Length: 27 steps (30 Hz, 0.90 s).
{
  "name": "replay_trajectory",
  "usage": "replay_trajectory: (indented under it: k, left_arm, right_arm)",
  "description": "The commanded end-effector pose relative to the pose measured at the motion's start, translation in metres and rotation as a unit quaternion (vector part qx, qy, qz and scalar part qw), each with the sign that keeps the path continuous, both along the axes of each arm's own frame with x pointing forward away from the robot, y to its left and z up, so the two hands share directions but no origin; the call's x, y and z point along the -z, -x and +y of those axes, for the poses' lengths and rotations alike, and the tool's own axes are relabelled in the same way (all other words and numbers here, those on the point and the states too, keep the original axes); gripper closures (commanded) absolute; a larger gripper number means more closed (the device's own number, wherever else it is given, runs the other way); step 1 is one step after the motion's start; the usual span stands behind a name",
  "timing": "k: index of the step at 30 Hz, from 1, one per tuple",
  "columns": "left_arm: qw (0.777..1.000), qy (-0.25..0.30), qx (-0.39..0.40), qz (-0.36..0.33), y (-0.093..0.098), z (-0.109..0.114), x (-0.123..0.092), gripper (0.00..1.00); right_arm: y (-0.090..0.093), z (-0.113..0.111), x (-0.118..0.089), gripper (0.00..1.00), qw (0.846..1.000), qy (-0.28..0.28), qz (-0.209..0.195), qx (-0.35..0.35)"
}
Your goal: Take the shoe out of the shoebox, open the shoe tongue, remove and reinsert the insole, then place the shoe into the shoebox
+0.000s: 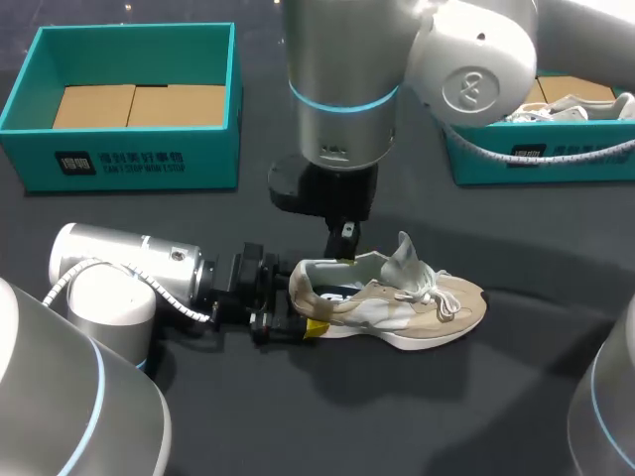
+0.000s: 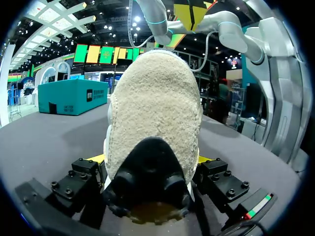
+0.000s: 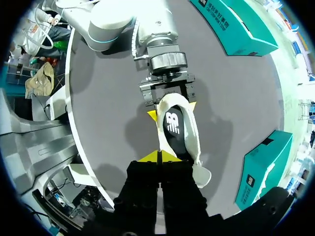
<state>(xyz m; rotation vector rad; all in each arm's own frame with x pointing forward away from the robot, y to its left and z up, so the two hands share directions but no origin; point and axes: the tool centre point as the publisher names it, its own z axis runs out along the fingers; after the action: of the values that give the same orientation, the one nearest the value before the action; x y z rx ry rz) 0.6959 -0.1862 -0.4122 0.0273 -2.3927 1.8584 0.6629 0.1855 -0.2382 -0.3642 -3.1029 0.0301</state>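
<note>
A beige and white shoe (image 1: 407, 307) lies on its sole in the middle of the dark table, toe to the right. Its tongue (image 1: 405, 253) stands pulled up. The dark insole (image 3: 173, 125) shows inside the opening. My left gripper (image 1: 303, 319) lies level on the table, its yellow tips pressed against both sides of the heel (image 2: 152, 98). My right gripper (image 3: 158, 156) hangs straight down over the shoe's opening near its far rim, fingers shut together. I see nothing between them.
A teal shoebox (image 1: 129, 99) with a bare cardboard floor stands at the back left. A second teal box (image 1: 541, 159) at the back right holds another shoe (image 1: 571, 107). My right arm's big elbow reaches over the table's middle back.
</note>
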Motion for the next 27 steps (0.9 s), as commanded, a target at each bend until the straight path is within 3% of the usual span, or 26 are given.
replay_trajectory:
  k: [1,7,21,27]
  left_arm:
    - [1.000,0.000,-0.001,0.000,0.002,0.001,0.003,1.00]
    - [1.000,0.000,-0.001,0.000,0.002,0.001,0.003,1.00]
    - [1.000,0.000,-0.001,0.000,0.002,0.001,0.003,1.00]
    - [1.000,0.000,-0.001,0.000,0.002,0.001,0.003,1.00]
  right_arm:
    - [-0.009,0.015,0.031,1.00,1.000,-0.007,0.000,-0.024]
    - [-0.017,0.016,0.066,1.00,0.998,-0.023,-0.012,-0.049]
    - [-0.017,0.016,0.066,1.00,0.998,-0.023,-0.012,-0.049]
    - [-0.028,0.016,0.097,1.00,0.996,-0.030,-0.023,-0.080]
